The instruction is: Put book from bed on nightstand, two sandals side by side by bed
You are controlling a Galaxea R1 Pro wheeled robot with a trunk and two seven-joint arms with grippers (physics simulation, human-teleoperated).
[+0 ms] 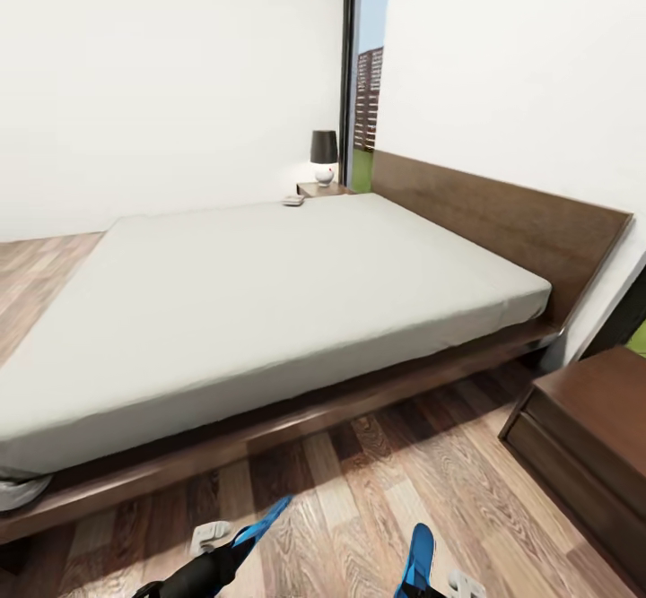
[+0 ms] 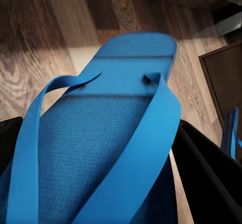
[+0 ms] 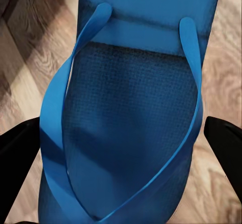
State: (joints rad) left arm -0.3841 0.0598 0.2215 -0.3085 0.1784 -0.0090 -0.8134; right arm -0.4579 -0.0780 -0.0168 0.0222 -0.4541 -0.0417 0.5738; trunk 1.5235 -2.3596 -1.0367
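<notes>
Both jaws are clamped on flat bright blue flip-flops, left sandal (image 2: 106, 133) and right sandal (image 3: 131, 108), likely light, floppy, best gripped mid-sole, before the large pale grey-white bed (image 1: 251, 293).

I'm in a home bedroom: a large pale grey mattress bed (image 1: 269, 302) with brown wooden headboard (image 1: 502, 212), small black-shaded lamp (image 1: 324, 156), wood-plank floor (image 1: 359, 499).

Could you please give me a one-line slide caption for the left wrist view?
Left end effector holding a blue sandal above the wood-plank floor.
</notes>
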